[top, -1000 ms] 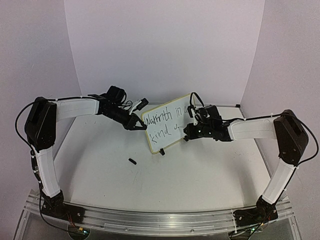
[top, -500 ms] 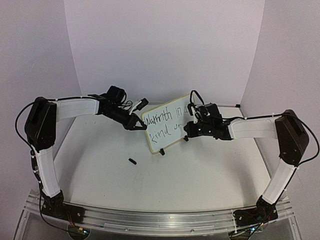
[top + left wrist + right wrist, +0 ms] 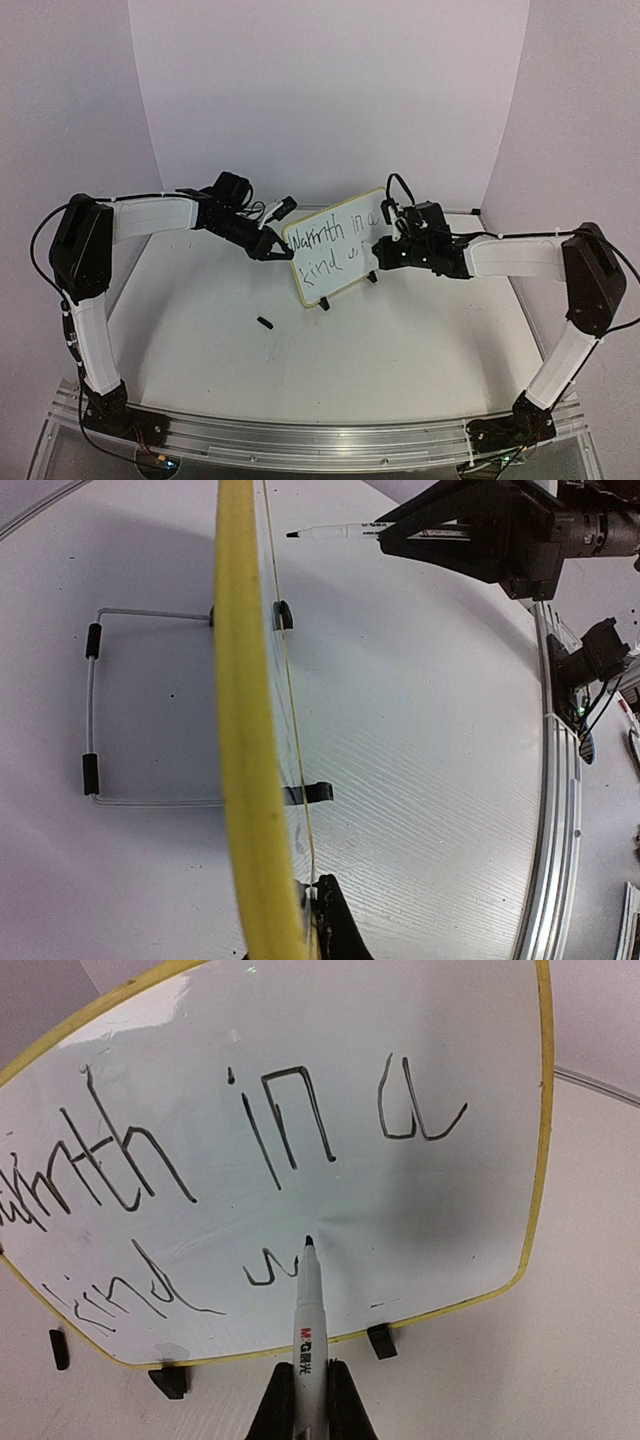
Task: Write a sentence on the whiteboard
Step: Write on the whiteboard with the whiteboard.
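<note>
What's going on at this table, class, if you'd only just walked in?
Two arms are writing on a whiteboard. The left end effector is shut on the board's left edge, steadying it. The right end effector is shut on a marker, its tip at the second line. The sentence reads roughly "Warmth in a kind w", so it looks unfinished.

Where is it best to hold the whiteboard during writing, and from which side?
Grip the yellow rim on the edge toward the left arm, coming from that side, one finger in front, one behind. The whiteboard is thin and stands tilted, and this leaves its face free for the marker. The left end effector is shut there.
</note>
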{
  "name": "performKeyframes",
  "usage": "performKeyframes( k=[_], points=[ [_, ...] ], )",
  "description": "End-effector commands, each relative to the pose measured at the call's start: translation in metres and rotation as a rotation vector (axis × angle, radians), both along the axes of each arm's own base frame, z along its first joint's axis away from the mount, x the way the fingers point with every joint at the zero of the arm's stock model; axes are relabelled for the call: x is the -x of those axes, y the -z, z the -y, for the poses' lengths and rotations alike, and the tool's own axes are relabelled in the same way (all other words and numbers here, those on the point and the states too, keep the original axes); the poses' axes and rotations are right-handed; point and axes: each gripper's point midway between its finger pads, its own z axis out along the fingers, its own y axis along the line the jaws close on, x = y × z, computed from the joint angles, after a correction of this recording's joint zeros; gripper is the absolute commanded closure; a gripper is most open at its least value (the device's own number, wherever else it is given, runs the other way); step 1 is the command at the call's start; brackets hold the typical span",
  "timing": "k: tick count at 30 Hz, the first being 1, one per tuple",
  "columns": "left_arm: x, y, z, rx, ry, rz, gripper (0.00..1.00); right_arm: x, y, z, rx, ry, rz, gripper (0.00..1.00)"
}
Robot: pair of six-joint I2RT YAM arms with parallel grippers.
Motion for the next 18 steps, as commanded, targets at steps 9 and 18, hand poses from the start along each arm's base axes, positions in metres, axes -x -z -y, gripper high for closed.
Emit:
performKeyframes(
  k=[9,18],
  points=[
    [0.0355,0.0559,-0.0021,-0.143,0.04,-0.16,1.0,-0.0141,0.006,0.0012,0.023,0.017,0.015,1.0],
    [0.0356,0.0567,-0.002,-0.143,0.041,-0.162,1.0,-0.015,0.0048,-0.003,0.031,-0.014,0.025,1.0]
  ],
)
